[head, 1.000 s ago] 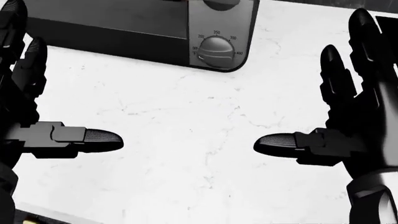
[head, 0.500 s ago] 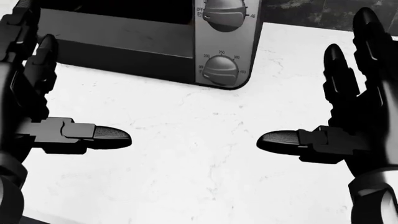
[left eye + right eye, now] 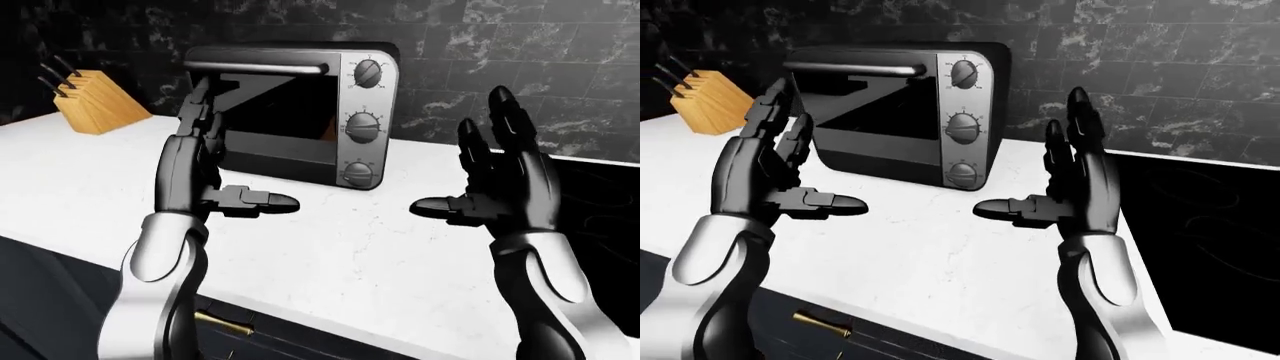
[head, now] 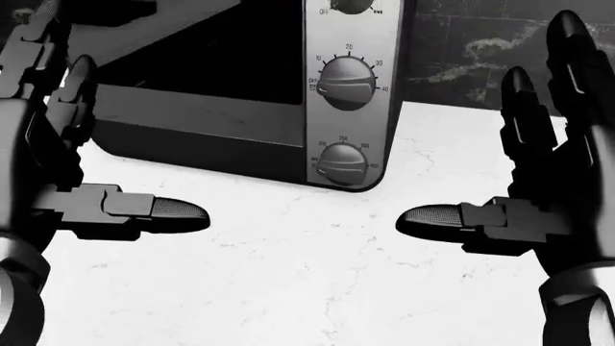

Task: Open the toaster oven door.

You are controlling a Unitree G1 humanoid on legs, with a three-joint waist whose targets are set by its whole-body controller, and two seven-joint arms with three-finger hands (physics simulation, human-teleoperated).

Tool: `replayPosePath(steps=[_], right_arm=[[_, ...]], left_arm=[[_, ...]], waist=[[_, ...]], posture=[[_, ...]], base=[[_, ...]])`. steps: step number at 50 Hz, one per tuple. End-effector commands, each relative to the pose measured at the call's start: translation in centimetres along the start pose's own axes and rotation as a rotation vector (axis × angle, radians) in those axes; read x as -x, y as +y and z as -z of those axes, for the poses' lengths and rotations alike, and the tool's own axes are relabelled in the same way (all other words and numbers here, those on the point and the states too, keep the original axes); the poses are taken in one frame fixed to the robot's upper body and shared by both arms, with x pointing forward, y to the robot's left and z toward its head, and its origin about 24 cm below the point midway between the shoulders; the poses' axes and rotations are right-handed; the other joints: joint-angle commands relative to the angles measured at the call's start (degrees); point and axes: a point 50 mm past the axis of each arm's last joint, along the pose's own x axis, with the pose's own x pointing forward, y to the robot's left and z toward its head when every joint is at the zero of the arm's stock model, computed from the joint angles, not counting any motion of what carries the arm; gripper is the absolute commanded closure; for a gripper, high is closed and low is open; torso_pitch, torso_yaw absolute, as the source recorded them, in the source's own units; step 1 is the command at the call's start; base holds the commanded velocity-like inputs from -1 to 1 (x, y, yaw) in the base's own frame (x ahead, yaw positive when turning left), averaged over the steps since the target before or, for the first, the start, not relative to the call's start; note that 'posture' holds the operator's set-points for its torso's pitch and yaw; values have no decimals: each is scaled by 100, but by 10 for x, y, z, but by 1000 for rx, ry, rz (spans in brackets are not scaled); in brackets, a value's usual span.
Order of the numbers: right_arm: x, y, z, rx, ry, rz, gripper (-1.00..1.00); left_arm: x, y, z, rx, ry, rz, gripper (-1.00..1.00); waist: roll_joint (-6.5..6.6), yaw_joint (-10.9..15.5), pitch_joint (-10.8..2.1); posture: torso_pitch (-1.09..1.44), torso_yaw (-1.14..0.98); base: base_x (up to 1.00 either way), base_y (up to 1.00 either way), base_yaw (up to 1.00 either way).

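The toaster oven (image 3: 290, 112) stands on the white counter (image 3: 330, 247), at the top middle of the left-eye view. Its dark glass door (image 3: 875, 112) stands upright and shut, with a silver bar handle (image 3: 262, 68) along its top. Three knobs (image 3: 361, 127) run down its right panel. My left hand (image 3: 228, 161) is open, fingers pointing up beside the door's left edge and just under the handle; contact cannot be told. My right hand (image 3: 475, 169) is open too, palm inward, to the right of the oven and holding nothing.
A wooden knife block (image 3: 95, 105) sits at the counter's far left. A black cooktop (image 3: 1210, 247) lies to the right of my right hand. Dark marbled tiles (image 3: 520, 52) back the counter. A brass drawer handle (image 3: 225, 324) shows under the counter's near edge.
The head camera has tilted up: the oven has slid down the head view and two more knobs show. Both open hands keep nearly the same places in the picture.
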Motion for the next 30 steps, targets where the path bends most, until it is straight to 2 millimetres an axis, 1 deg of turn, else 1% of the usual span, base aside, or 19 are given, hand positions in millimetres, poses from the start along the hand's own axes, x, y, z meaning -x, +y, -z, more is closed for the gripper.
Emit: replayPosePath(steps=[1, 6, 16, 25, 30], right_arm=[[0, 3, -11, 1, -66, -15, -100], [0, 3, -9, 1, -65, -15, -100], [1, 2, -7, -5, -63, -12, -100], [2, 2, -6, -9, -63, -11, -100], [1, 1, -5, -10, -62, -11, -100]], left_arm=[[0, 0, -13, -7, -75, -3, -100], [1, 1, -12, -8, -75, -6, -100], [2, 0, -12, -8, -78, -4, -100], [3, 1, -12, -8, -81, -5, -100], [3, 1, -12, -9, -81, -5, -100]], waist=[[0, 2, -49], [-3, 9, -108], [-6, 18, -136], [-3, 22, -239], [-4, 27, -318]], posture=[[-38, 0], [-39, 0], [-40, 0], [-44, 0], [-48, 0]], base=[[0, 0, 0], [0, 0, 0], [0, 0, 0], [0, 0, 0], [0, 0, 0]])
